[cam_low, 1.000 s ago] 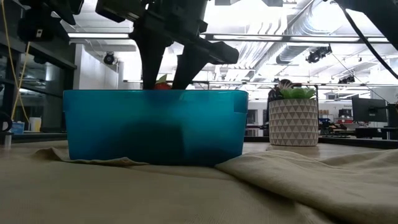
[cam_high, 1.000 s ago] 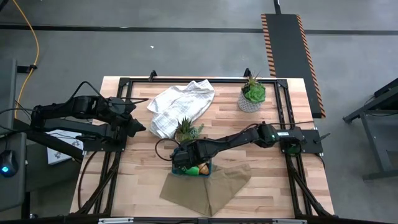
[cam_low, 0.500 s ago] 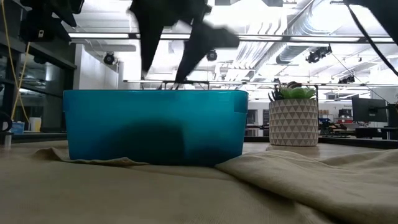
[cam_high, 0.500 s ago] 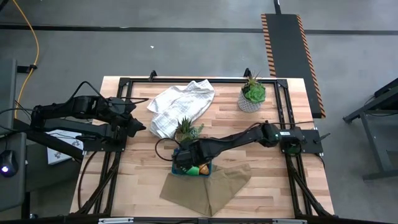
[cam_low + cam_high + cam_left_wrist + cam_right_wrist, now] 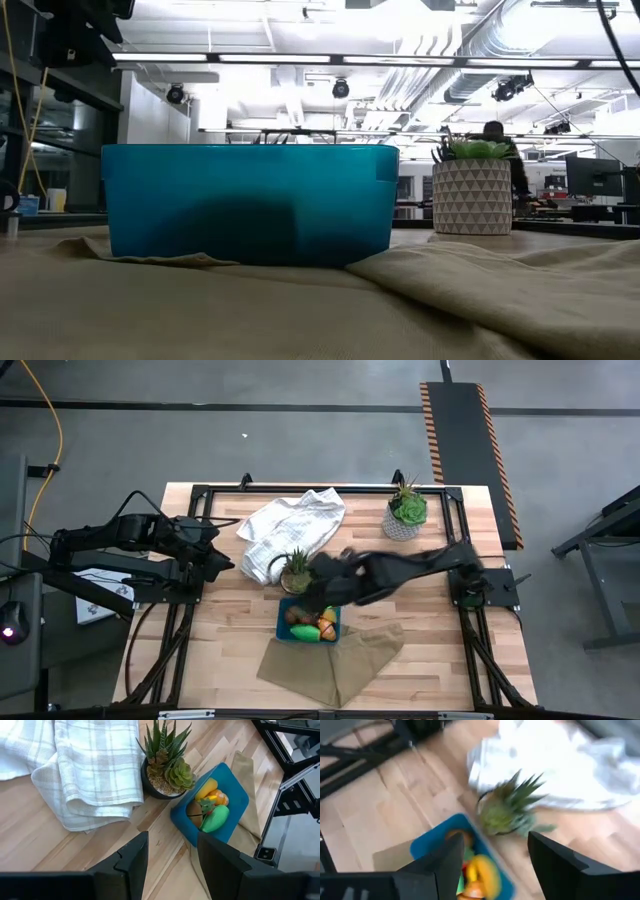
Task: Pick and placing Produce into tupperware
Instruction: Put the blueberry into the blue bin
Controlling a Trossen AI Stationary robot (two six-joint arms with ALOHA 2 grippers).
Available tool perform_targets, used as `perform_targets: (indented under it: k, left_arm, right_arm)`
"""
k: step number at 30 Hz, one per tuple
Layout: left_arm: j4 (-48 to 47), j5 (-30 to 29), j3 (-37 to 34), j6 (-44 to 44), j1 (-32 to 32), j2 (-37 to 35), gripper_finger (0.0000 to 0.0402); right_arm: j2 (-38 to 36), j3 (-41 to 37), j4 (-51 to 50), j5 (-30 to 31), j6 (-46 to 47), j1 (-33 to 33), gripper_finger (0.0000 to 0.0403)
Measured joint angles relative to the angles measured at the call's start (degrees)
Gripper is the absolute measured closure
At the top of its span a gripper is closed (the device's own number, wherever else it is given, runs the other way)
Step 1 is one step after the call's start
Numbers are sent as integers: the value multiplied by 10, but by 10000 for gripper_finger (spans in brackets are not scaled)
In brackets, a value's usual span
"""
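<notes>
Tabletop: right claw open above tupperware

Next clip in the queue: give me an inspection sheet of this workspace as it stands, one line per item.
Surface: wooden table, tan cloth on its near part.
Job's things: teal tupperware on the cloth's edge, holding a yellow banana, brown kiwi, green pepper and orange pieces.
Clutter: white towel; spiky potted plant beside the tupperware; second potted plant at the far right.
Grippers: right gripper open, empty, above the table near the spiky plant; left gripper open, empty, at the left edge.
Cables: yellow cable on the floor, left.
Surroundings: a person far behind the table.
</notes>
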Motion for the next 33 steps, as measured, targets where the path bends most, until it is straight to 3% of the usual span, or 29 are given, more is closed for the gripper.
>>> perform_targets:
  k: [3, 7, 10, 12, 17, 20, 23, 26, 33]
  left_arm:
    - [0, 0, 0, -4, 0, 0, 245]
    - [1, 0, 0, -7, 0, 0, 245]
    - [10, -13, 0, -20, 0, 0, 245]
    - [20, -23, 0, -23, 0, 0, 245]
    - [40, -41, 0, -47, 0, 0, 245]
    - [54, -46, 0, -54, 0, 0, 245]
    - [64, -46, 0, -75, 0, 0, 245]
    - [68, -46, 0, -96, 0, 0, 245]
    - [78, -45, 0, -112, 0, 0, 245]
  right_arm:
    - [-57, 0, -26, 63, -32, 7, 193]
    - [-119, 0, -70, 199, -47, 42, 193]
    - [-135, -6, -156, 291, 23, 83, 193]
    - [-160, -66, -130, 311, 23, 105, 193]
    - [-251, -300, -59, 253, 97, 115, 193]
    - [-318, -453, 125, 193, 47, 115, 193]
    - [-397, -597, 362, 88, -52, 95, 193]
    - [-467, -730, 519, 17, -96, 59, 193]
    - [-620, -930, 634, -43, -113, 0, 193]
